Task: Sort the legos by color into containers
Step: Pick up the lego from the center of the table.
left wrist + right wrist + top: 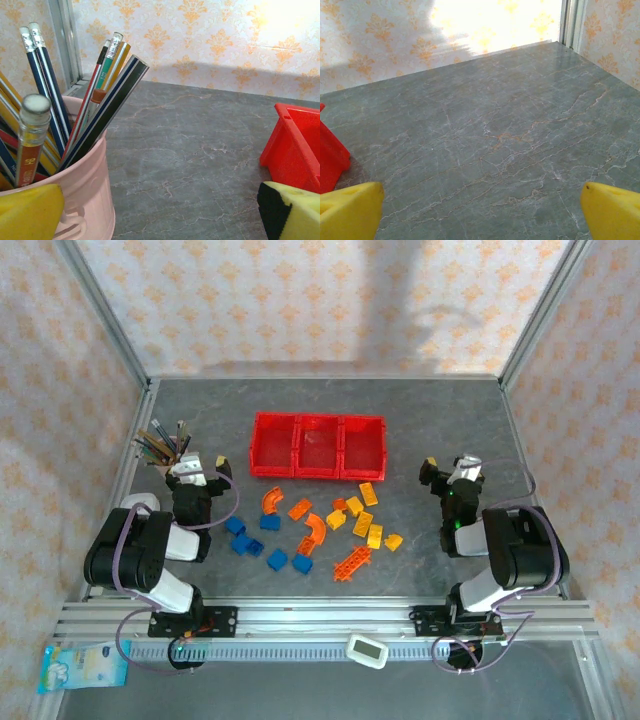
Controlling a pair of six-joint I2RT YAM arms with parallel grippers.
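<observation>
The legos lie loose on the grey table in front of the containers, three joined red bins that look empty. Blue bricks are on the left, orange ones in the middle with a lattice piece, and yellow ones on the right. My left gripper is left of the bins and open, with nothing between its yellow fingertips; the bins' left end shows beside it. My right gripper is right of the bins, open and empty over bare table, with a bin corner at its left.
A pink pencil cup full of pencils stands just left of my left gripper, close against its left finger. Metal frame posts and patterned walls bound the table. A rail runs along the near edge.
</observation>
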